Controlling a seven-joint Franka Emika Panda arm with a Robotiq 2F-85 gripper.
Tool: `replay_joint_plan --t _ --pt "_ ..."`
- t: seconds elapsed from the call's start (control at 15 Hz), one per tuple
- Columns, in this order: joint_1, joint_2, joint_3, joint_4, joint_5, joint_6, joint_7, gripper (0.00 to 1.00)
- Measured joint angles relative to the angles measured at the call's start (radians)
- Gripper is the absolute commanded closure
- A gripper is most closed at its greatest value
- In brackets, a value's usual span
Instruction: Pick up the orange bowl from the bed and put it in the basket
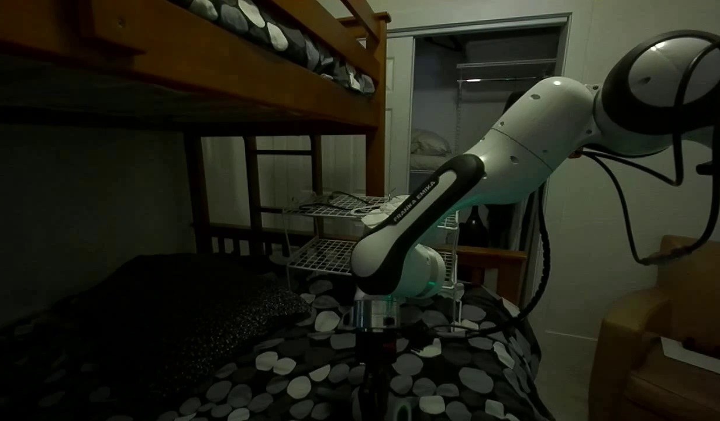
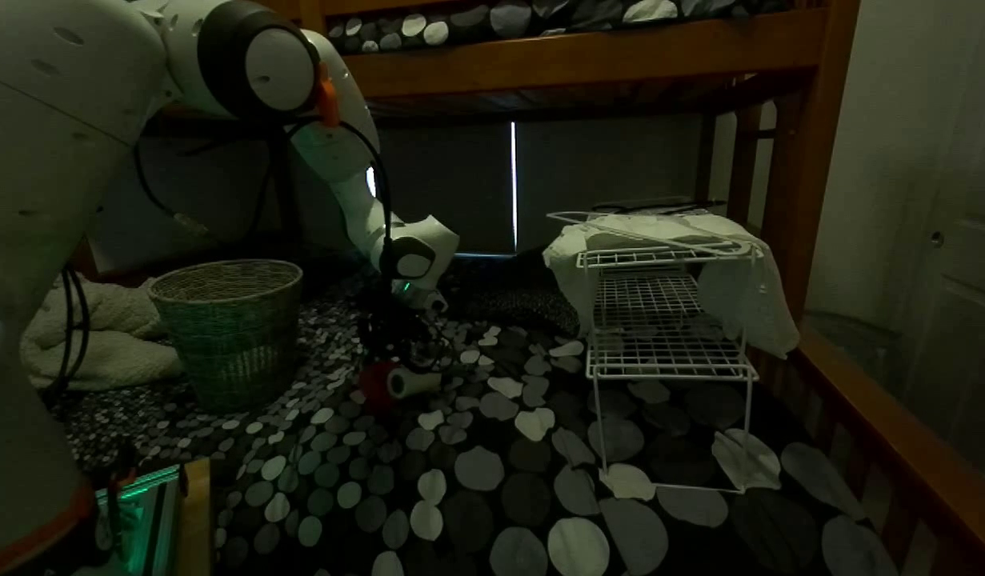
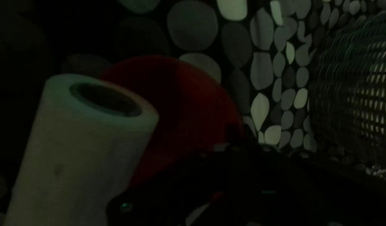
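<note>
The orange bowl [image 3: 193,106], dim red, rests on the spotted bedding of the bed [image 2: 480,468]. In an exterior view the bowl [image 2: 374,386] is partly covered by a white cylinder. My gripper [image 3: 241,133] points down, with its dark fingertips close together on either side of the bowl's rim, and looks shut on it. The gripper is also in both exterior views [image 1: 374,380] [image 2: 402,330], very dark. A round woven basket [image 2: 236,352] stands on the bed, its wall [image 3: 352,94] at the right of the wrist view.
The white cylinder [image 3: 76,157] lies against or over the bowl's side; contact is unclear. A white wire rack [image 2: 668,372] with cloth on top stands on the bed. A dark pillow [image 1: 190,316] and pale blanket [image 2: 100,336] lie there too. The upper bunk [image 2: 588,68] hangs overhead.
</note>
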Motion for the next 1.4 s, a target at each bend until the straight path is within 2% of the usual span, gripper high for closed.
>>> replay_joint_plan --t 0.13,0.27,0.67,0.87,1.2,1.4 --pt "0.004 -0.004 -0.002 0.021 -0.023 -0.026 0.005 0.99" --pt "-0.007 -0.019 0.023 0.028 0.015 0.056 -0.04 0.99" --pt "-0.083 -0.068 0.161 0.034 0.305 0.273 -0.246 0.99" --pt "-0.084 -0.073 0.242 0.053 0.417 0.353 -0.403 0.99" --pt "-0.079 -0.143 0.366 0.033 0.501 0.366 -0.635 0.96" --pt "-0.08 -0.209 0.381 -0.012 0.505 0.359 -0.662 0.99"
